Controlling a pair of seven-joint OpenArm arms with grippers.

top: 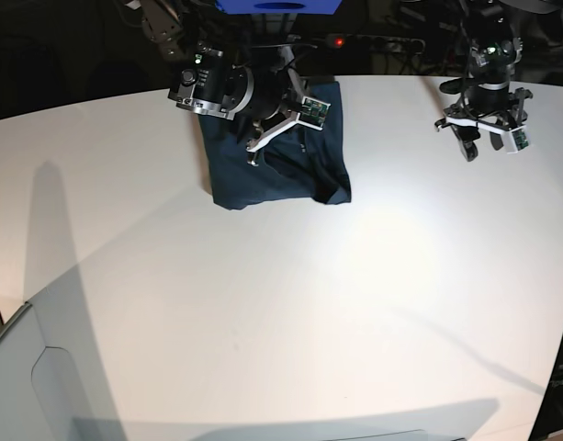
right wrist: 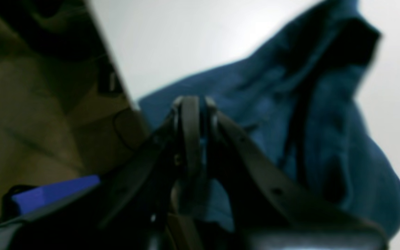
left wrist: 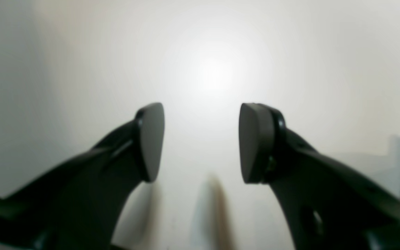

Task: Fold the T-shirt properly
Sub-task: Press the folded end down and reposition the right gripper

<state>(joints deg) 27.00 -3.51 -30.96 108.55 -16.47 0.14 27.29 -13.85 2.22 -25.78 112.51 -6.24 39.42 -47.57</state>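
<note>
The right gripper (right wrist: pixel 196 114) is shut and empty above the blue T-shirt (top: pixel 276 170), while the left gripper (left wrist: pixel 201 142) waits open above the white table (top: pixel 263 303).

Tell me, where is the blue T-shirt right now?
In the base view the T-shirt lies bunched near the middle of the far edge of the white table, under the right gripper, whose jaws are shut and empty.

The left hand (left wrist: pixel 201 142) hangs with its two dark fingers (left wrist: pixel 151 139) spread wide apart, nothing between them. The right hand (right wrist: pixel 196 114) has its fingers pressed together, empty above the blue cloth, its arm reaching in from the far edge.
</note>
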